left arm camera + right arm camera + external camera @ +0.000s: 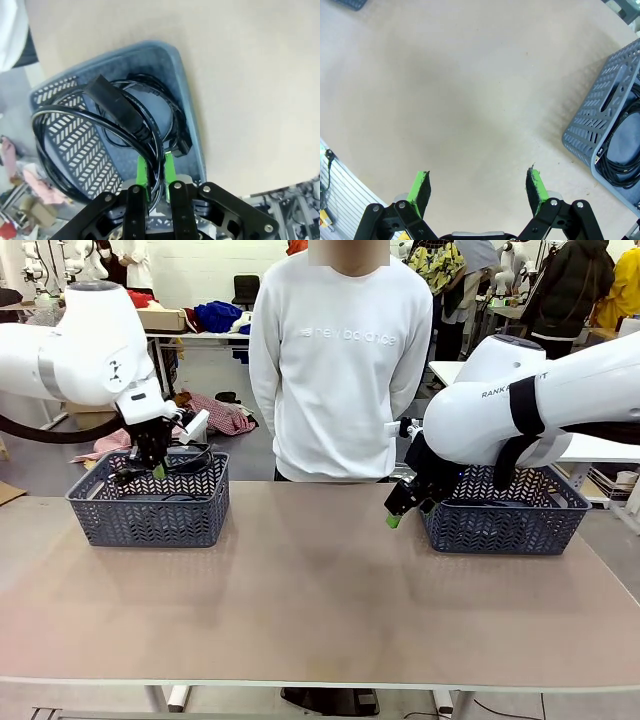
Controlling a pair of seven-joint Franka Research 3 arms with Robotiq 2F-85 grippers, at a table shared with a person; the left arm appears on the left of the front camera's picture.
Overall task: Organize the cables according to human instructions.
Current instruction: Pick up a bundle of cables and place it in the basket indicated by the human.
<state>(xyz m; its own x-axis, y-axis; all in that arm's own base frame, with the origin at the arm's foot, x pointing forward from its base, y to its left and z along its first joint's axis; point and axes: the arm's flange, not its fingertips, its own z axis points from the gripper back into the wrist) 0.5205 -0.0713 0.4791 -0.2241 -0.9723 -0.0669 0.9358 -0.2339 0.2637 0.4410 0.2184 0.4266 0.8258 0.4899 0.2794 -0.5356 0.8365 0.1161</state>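
My left gripper (157, 468) hangs over the left grey basket (150, 512), shut on a coiled black cable (107, 96) with a chunky plug; the loop dangles above the basket's inside. Another coiled cable (167, 102) lies on that basket's floor (187, 85). My right gripper (399, 510) stands open and empty well above the table, by the left corner of the right grey basket (500, 527). In the right wrist view its green pads (422, 186) are spread over bare tabletop, and a black cable (620, 160) lies coiled inside the basket (612, 95).
A person in a white sweatshirt (340, 360) stands at the far edge between the two baskets, hands out of sight. The beige table (300, 590) stretches wide between and in front of the baskets.
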